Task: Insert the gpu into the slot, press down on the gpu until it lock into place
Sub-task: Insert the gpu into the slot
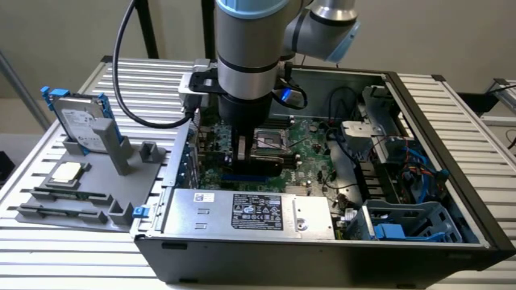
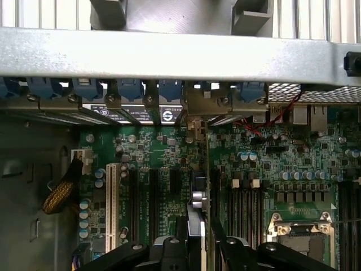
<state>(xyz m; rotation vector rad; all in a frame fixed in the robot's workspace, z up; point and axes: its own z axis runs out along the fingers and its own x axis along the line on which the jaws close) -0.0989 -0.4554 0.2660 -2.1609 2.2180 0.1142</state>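
My gripper is deep inside the open computer case, over the green motherboard. In the wrist view its two black fingers close on the gpu, a thin black card seen edge-on and standing upright. The card runs from the gripper to a metal bracket at the case's rear wall. In the exterior view the gpu is a dark block beside the gripper, just above the bright-blue slot. From the wrist, the slot is hidden under the card.
A silver power supply lies close in front of the slot. The CPU socket and black memory slots flank the card, with a white slot on the other side. A grey fixture holds a blue-framed hard drive outside the case.
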